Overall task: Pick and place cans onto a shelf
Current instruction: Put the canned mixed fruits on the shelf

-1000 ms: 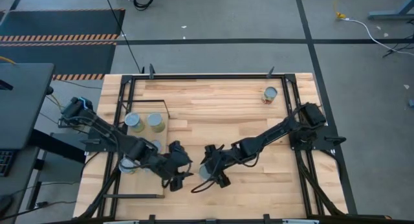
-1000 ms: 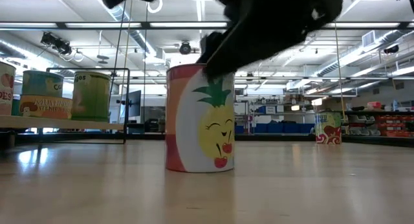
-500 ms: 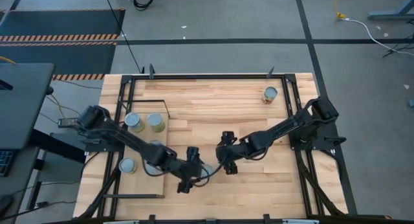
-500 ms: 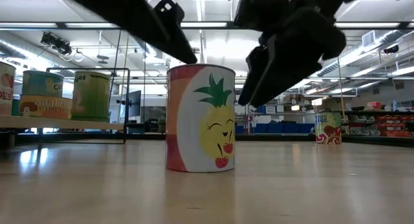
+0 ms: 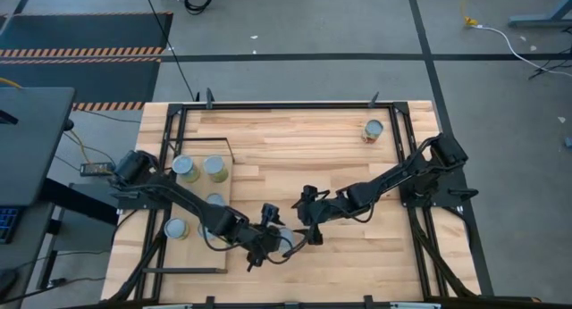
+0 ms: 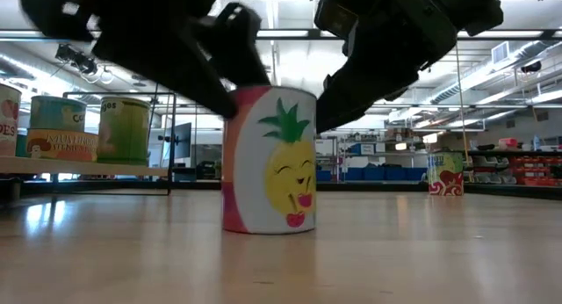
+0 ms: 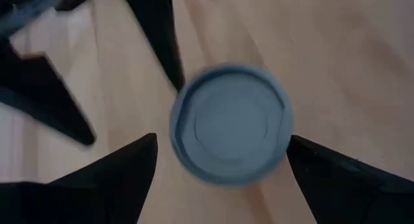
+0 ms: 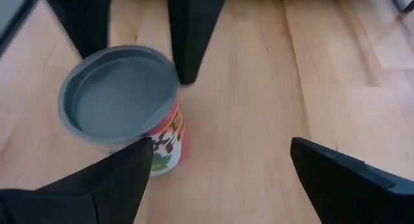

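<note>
A can with a pale grey-blue top and a pineapple label stands upright on the tabletop near its front middle. My left gripper is open, with one finger on either side of this can's top. My right gripper is open and empty just right of and behind the can, which also shows in the right wrist view. The shelf, a pale board in a black frame, holds several cans at the left. My left gripper comes at the can from above, pointing down. In the low view one finger overlaps the can's upper left rim. In the left wrist view there is a gap on the left side only. I cannot tell whether it touches.
One more can stands alone at the far right of the table and also shows in the low view. The black metal frame rails run along the table's sides. Bare wood lies between the two arms and the far edge.
My right gripper has come off the pineapple can's top and drawn back toward the table's far right. My left gripper has gone from beside the shelf toward the right and down, until its fingers stand around the can. The can stays upright on the table.
</note>
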Robot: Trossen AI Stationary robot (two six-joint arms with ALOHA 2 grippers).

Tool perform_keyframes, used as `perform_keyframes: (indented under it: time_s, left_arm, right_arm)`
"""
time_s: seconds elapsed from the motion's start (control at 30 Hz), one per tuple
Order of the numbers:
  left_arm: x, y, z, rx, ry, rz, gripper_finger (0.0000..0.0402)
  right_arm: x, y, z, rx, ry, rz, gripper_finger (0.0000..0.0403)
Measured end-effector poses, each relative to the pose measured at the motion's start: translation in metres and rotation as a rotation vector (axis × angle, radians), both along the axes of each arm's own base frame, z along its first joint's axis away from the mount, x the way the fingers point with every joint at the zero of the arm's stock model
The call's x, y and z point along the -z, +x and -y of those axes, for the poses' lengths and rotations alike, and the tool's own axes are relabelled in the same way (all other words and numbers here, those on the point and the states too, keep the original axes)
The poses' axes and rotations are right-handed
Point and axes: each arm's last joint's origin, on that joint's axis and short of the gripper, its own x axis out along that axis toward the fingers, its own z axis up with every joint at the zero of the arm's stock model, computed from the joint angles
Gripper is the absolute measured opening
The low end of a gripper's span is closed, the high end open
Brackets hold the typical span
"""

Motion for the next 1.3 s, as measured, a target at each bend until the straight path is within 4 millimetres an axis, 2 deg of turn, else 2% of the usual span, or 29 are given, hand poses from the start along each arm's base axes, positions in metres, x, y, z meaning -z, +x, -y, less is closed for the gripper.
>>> perform_keyframes:
  time_s: [0.1, 0.33, 0.6, 0.9, 1.0, 1.1, 1.3]
  left_arm:
    - [-0.009, 0.006, 0.004, 0.011, -0.035, 0.005, 0.0348]
    - [-0.019, 0.024, 0.001, -0.099, -0.147, -0.148, 0.0348]
    - [-0.019, 0.043, 0.001, -0.137, -0.172, -0.259, 0.0348]
    - [-0.015, 0.043, -0.006, -0.227, -0.295, -0.323, 0.0348]
    - [-0.007, 0.04, -0.008, -0.222, -0.279, -0.349, 0.0348]
    - [-0.007, 0.04, -0.007, -0.191, -0.271, -0.351, 0.0347]
    - [-0.007, 0.037, -0.001, -0.11, -0.261, -0.367, 0.0306]
  right_arm:
    - [-0.001, 0.001, 0.0, 0.0, 0.014, 0.04, 0.0373]
    - [0.0, 0.004, -0.001, -0.006, 0.031, 0.09, 0.0373]
    - [0.004, 0.001, -0.005, -0.036, 0.003, 0.051, 0.0373]
    - [0.003, -0.007, -0.013, -0.029, 0.019, 0.004, 0.0373]
    - [0.005, -0.01, -0.016, -0.037, 0.015, -0.017, 0.0373]
    - [0.005, -0.01, -0.017, -0.039, 0.015, -0.017, 0.0373]
    - [-0.004, -0.019, -0.013, -0.024, 0.0, -0.069, 0.0373]
